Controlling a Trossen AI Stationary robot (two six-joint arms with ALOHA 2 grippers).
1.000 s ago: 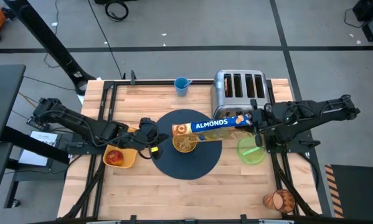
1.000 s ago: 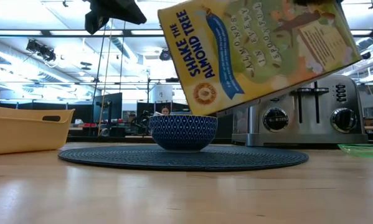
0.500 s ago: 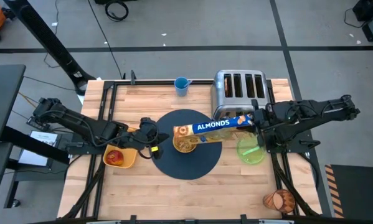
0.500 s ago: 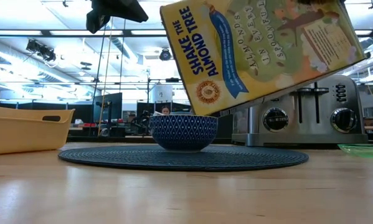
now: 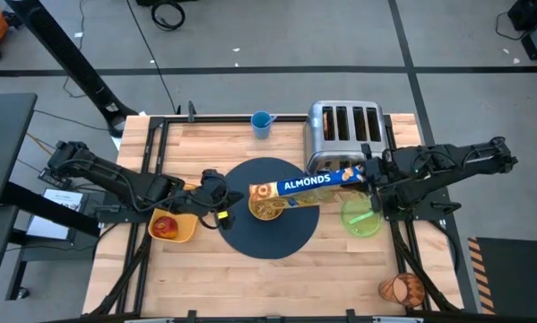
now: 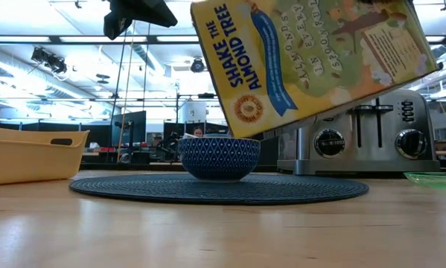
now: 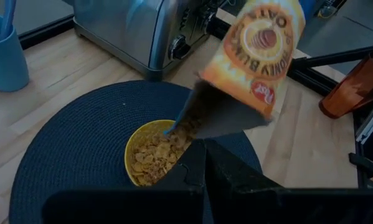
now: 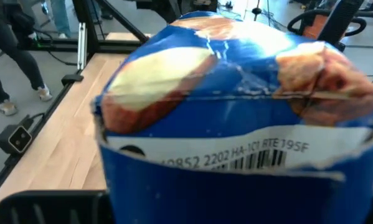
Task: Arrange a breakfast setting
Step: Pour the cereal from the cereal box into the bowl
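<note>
A yellow cereal box (image 5: 308, 182) hangs tilted over the small bowl (image 5: 268, 208), which is yellow inside and blue-patterned outside (image 6: 219, 158). The bowl stands on the dark round mat (image 5: 277, 238) and holds flakes (image 7: 152, 158). My right gripper (image 5: 368, 176) is shut on the box's right end. My left gripper (image 5: 218, 205) is shut and empty, above the mat's left edge. The green plate (image 5: 361, 218) lies right of the mat. The red apple (image 5: 166, 224) sits in a yellow bin (image 5: 186, 229). The orange-brown cup (image 5: 402, 289) lies at the near right. My right gripper holds the cereal box by its closed bottom end (image 8: 236, 155), the end with the barcode, coming level from the table's right. The box itself hides the fingers. The box is lifted clear and slants down to the left, its open end (image 7: 226, 115) over the bowl.
The chrome toaster (image 5: 344, 133) stands at the far right, just behind the box. A small blue cup (image 5: 262, 124) stands at the far edge. The yellow bin sits left of the mat, under my left arm. Bare wood lies along the near edge.
My right gripper has moved the cereal box a little toward the table's near edge. The box stays tilted, with its open end over the bowl.
</note>
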